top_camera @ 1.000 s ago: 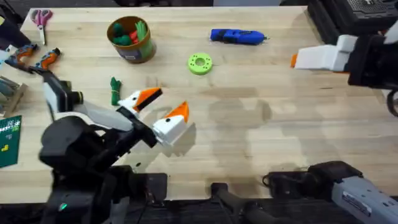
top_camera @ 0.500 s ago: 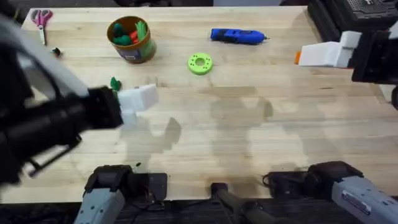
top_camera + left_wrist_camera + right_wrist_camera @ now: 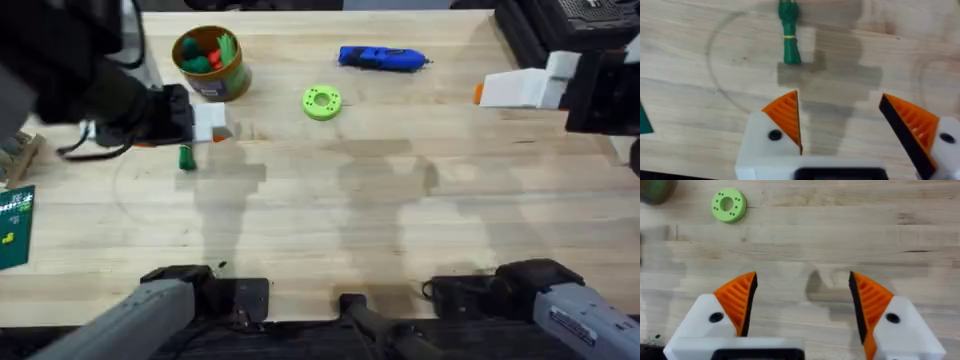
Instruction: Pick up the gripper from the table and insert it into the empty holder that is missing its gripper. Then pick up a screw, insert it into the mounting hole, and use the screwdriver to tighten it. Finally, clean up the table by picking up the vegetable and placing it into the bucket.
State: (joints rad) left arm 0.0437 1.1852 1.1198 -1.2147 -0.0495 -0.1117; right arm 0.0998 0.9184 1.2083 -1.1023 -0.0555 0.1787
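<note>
Orange ribbed pads on the left gripper [image 3: 840,120] stand well apart with nothing between them; bare wood shows in the gap in the left wrist view. From overhead, this gripper [image 3: 212,123] hangs over the far left part of the table [image 3: 400,220], its arm dark and blurred above it. The vegetable [image 3: 788,31], a slim dark green bundle with a pale band round its middle, lies flat on the wood just beyond the fingertips, not touching them. In the overhead view the vegetable [image 3: 186,156] lies just on the near side of the white finger block.

The right gripper [image 3: 802,300] is likewise spread wide and holds nothing; its orange pads face each other over bare tabletop. From overhead it [image 3: 510,90] sits at the far right edge, white body and an orange tip visible against the dark arm.

The bucket [image 3: 210,62], olive-gold with an orange-brown rim, stands upright near the far left of the table, just beyond the left gripper. Green and red pieces lie inside it; what they are cannot be told. The lime-green ring [image 3: 321,102] lies flat near the middle far side, apart from everything else; the right wrist view also shows it [image 3: 728,205]. The screwdriver [image 3: 382,59], bright blue, lies on its side beyond the ring, bit pointing right. Pink-handled scissors [image 3: 67,30] lie at the far left corner.
</note>
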